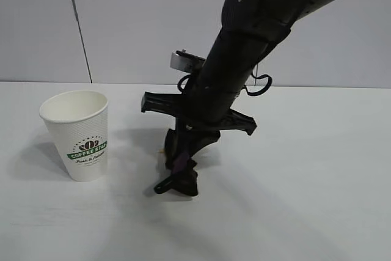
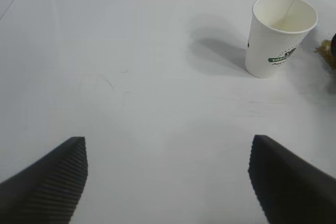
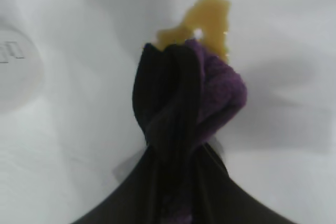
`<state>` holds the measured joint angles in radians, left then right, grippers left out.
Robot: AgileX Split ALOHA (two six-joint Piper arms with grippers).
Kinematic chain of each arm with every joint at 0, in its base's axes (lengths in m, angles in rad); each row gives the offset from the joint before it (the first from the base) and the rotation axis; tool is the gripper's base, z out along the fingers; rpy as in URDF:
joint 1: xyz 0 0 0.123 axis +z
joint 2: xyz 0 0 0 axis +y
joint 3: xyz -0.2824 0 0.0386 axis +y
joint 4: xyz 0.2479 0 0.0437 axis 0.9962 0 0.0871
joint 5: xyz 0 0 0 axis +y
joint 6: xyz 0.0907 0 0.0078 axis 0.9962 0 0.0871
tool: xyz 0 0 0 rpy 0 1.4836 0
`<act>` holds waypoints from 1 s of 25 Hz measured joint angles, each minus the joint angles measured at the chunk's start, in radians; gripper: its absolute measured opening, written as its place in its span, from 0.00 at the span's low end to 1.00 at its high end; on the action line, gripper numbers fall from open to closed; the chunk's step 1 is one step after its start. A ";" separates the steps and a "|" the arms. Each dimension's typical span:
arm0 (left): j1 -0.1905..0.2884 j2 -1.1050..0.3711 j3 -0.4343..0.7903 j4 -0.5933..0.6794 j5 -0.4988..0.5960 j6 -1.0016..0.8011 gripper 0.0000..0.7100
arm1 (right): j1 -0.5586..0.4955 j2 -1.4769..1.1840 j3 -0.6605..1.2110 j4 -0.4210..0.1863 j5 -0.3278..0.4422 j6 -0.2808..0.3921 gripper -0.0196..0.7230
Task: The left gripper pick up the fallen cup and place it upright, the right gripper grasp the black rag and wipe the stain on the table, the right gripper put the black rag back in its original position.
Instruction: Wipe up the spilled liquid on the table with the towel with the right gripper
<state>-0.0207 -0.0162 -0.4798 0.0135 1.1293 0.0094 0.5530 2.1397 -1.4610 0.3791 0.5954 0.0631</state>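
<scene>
Right hand [image 1: 178, 172] grips the black rag [image 3: 184, 103] against the white table [image 1: 305, 181] before a grey panelled wall [image 1: 122, 22].

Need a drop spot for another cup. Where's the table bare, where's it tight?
Bare: the table on the right, past the right gripper, and the front strip below the cup. Tight: the gap between the cup and the black rag, where the stain sits.
</scene>
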 joint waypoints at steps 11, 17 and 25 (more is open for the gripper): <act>0.000 0.000 0.000 -0.027 0.000 0.000 0.85 | 0.033 0.033 0.000 0.001 -0.175 0.034 0.14; 0.000 0.000 0.000 -0.027 0.000 0.000 0.85 | 0.033 0.064 0.000 0.002 -0.182 0.041 0.14; 0.000 0.000 0.000 -0.027 0.000 0.000 0.85 | 0.023 0.064 0.000 -0.008 -0.183 0.042 0.14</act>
<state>-0.0207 -0.0162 -0.4798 -0.0138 1.1293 0.0094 0.5765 2.2036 -1.4610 0.3711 0.4124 0.1050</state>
